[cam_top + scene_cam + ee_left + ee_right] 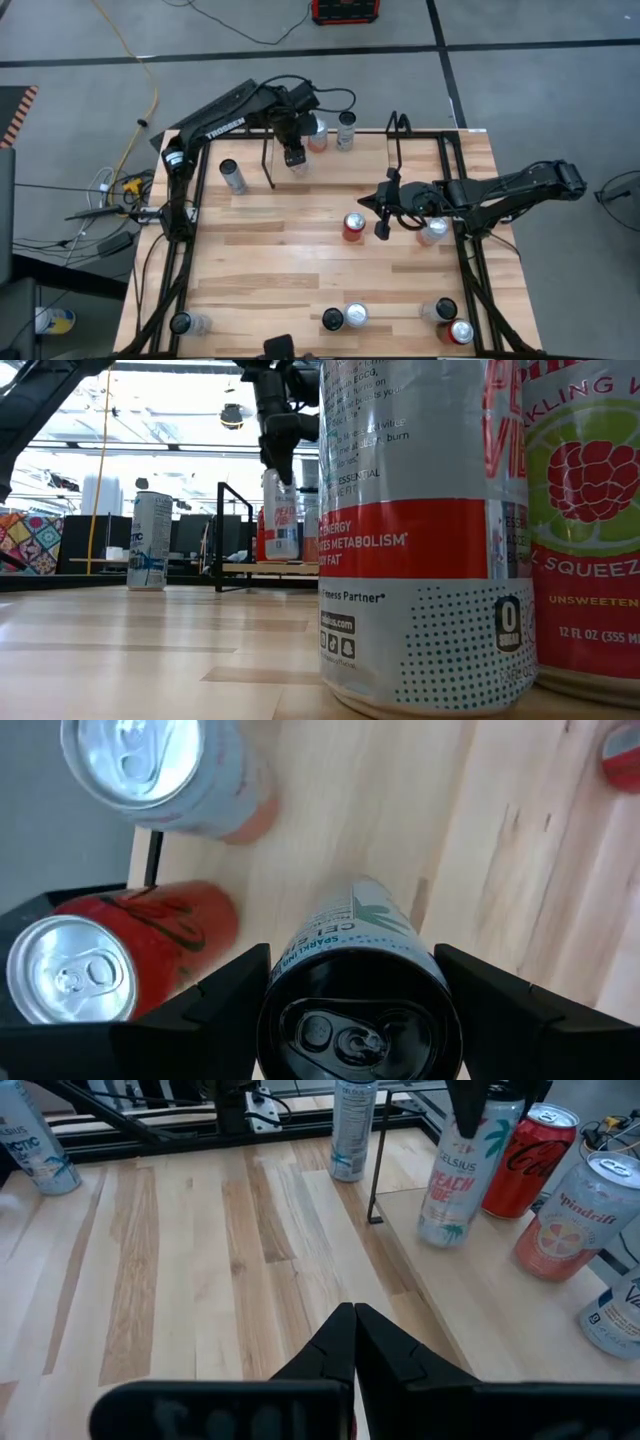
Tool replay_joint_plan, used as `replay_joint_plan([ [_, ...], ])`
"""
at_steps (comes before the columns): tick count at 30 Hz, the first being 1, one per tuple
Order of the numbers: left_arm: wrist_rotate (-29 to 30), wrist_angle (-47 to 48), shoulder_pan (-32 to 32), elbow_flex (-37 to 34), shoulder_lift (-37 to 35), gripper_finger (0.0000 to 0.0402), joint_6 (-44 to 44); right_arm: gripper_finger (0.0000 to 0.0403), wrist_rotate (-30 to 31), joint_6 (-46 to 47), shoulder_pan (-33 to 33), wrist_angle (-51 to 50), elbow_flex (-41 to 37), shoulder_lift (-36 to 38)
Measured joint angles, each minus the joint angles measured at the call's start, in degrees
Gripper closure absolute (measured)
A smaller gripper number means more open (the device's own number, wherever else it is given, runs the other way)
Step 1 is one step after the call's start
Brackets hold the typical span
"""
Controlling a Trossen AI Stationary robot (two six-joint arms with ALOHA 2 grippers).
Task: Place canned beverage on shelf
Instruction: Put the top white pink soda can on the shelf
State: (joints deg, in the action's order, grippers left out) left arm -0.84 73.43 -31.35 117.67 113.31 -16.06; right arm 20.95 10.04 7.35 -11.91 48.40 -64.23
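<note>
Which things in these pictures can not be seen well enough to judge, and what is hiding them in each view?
- Low view: two big near cans block the right side of the table.
- Left wrist view: the Celsius can between the left gripper's jaws hides where its base stands, on or above the shelf.
- High view: can labels are too small to read.
- Right wrist view: the right gripper, jaws shut, covers the wood below it.

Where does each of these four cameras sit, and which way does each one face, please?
High view: overhead, looking straight down at the table; both arms show.
Low view: at tabletop height, looking level across past near cans; the left arm comes down from above.
Left wrist view: on the left arm, looking down; the left end effector is letting go of the white can.
Right wrist view: on the right arm, facing across the table; the right end effector is shut.
Shared: the white can appears in both wrist views.
</note>
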Motion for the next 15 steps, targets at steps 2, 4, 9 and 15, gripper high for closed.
replay_joint_plan([
  [2, -0.3, 0.6, -0.8, 0.0, 0.2, 0.0158, 0.0, 0.0372, 0.0, 0.0, 0.0, 0.1, 0.0, 0.0],
  [4, -0.2, 1.0, -1.4, 0.0, 0.2, 0.0157, 0.1, 0.0372, 0.0, 0.0, 0.0, 0.1, 0.0, 0.0],
  [9, -0.4, 0.7, -2.2, 0.0, 0.2, 0.0147, 0.2, 0.0372, 0.0, 0.1, 0.0, 0.1, 0.0, 0.0],
  [15, -0.5, 0.6, -2.0, 0.0, 0.2, 0.0126, 0.2, 0.0371, 0.0, 0.1, 0.0, 0.1, 0.0, 0.0],
])
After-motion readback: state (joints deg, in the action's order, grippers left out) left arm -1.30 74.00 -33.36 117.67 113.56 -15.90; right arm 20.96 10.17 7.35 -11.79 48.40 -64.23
